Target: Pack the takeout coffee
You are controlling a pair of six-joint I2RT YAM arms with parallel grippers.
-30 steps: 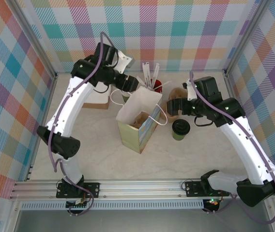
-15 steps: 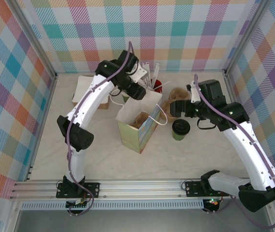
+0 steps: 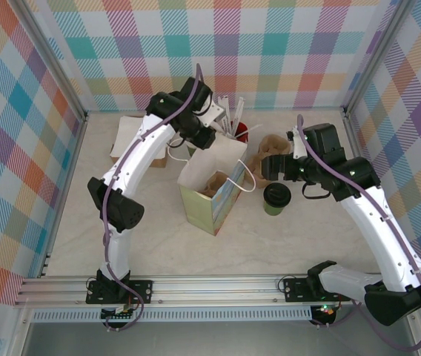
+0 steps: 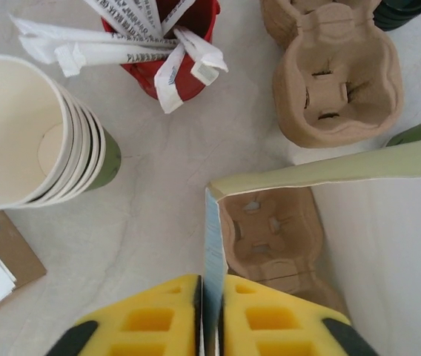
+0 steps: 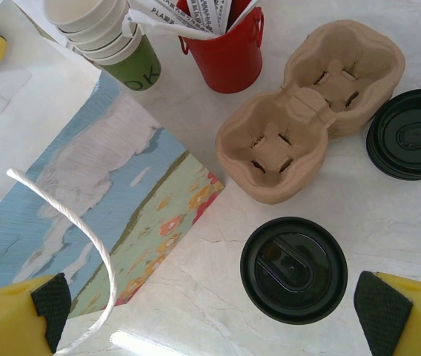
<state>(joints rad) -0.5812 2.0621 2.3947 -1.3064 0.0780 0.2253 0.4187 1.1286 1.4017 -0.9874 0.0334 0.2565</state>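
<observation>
The takeout coffee, a cup under a round black lid, stands on the marble table right of the paper bag. In the top view the coffee sits just in front of my right gripper. That right gripper hangs open above the table, its yellow fingers wide apart, the lid nearer the right one. My left gripper is shut on the bag's thin back rim. A brown cup carrier lies inside the bag.
Behind the bag stand a stack of lidless cups and a red cup of stirrers. A second pulp carrier and a stack of black lids lie behind the coffee. The bag's white rope handle sticks out.
The left arm swung right to the bag's back rim and its jaws closed on the paper edge. The right arm has hardly moved and stays open.
</observation>
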